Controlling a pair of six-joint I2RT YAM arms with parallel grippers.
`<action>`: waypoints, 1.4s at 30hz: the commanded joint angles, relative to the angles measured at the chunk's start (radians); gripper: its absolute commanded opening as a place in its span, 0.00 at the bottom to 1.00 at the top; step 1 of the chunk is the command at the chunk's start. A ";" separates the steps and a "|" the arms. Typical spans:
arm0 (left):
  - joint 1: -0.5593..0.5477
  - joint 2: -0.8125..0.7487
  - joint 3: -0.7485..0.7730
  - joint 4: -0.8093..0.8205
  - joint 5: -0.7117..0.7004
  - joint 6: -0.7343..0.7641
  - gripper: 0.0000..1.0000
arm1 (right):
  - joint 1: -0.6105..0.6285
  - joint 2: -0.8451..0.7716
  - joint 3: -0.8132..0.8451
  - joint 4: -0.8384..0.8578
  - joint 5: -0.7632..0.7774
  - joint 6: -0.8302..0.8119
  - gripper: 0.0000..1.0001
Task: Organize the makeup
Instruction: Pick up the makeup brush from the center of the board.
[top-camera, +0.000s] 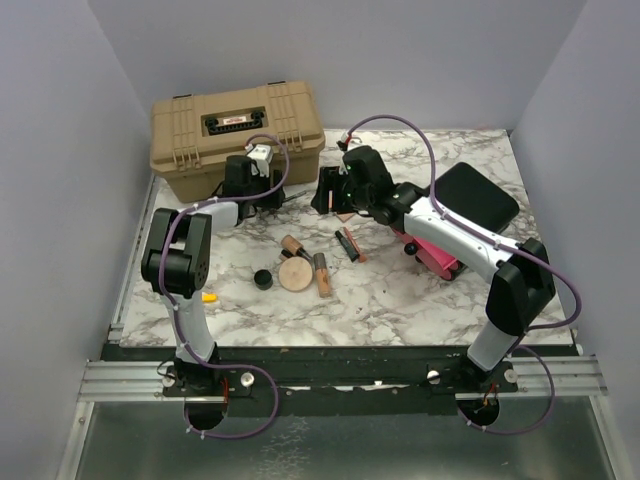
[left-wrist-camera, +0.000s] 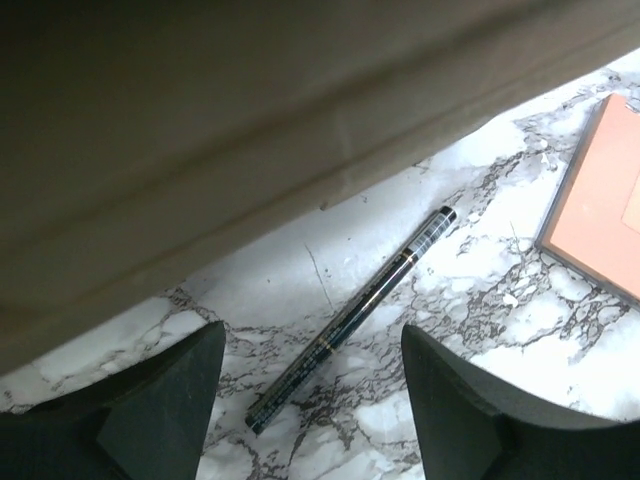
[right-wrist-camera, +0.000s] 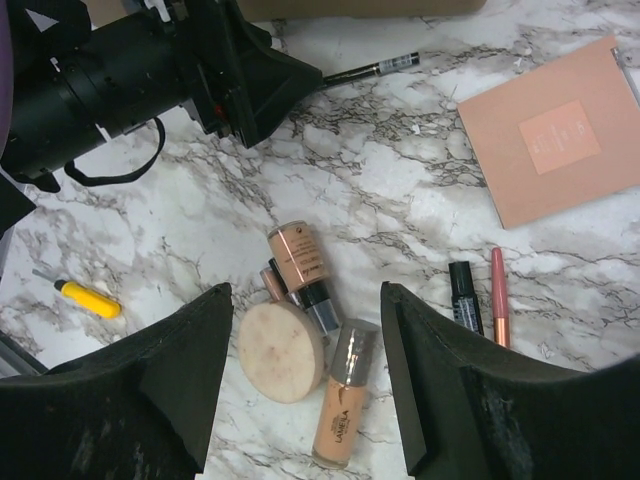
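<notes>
The makeup lies mid-table: a round peach compact (top-camera: 296, 273), copper tubes (top-camera: 321, 272), a tiny black jar (top-camera: 262, 279) and a black-and-red tube (top-camera: 349, 243). My left gripper (top-camera: 262, 200) is open and low in front of the tan toolbox (top-camera: 235, 135). A slim black liner pencil (left-wrist-camera: 350, 318) lies on the marble between its fingers (left-wrist-camera: 170, 400), untouched. My right gripper (right-wrist-camera: 305, 292) is open and empty, hovering above the round compact (right-wrist-camera: 283, 352) and a foundation bottle (right-wrist-camera: 343, 405). The flat square copper-pink compact (right-wrist-camera: 555, 140) lies to the right, also in the left wrist view (left-wrist-camera: 600, 210).
A yellow-handled screwdriver (top-camera: 209, 296) lies near the left arm. A black box with pink drawers (top-camera: 435, 255) sits under the right arm, and a black pad (top-camera: 475, 195) lies behind it. A pink lip pencil (right-wrist-camera: 498, 310) lies beside a black tube (right-wrist-camera: 463, 305).
</notes>
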 joint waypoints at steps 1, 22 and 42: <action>-0.074 0.049 -0.062 -0.177 -0.074 0.286 0.70 | 0.006 -0.034 -0.020 -0.016 0.033 -0.015 0.66; -0.088 0.020 -0.162 -0.075 -0.111 0.333 0.67 | 0.007 -0.042 -0.028 -0.023 0.028 -0.021 0.67; -0.136 -0.136 -0.263 -0.135 -0.228 0.106 0.35 | 0.006 -0.111 -0.046 -0.033 0.051 -0.046 0.66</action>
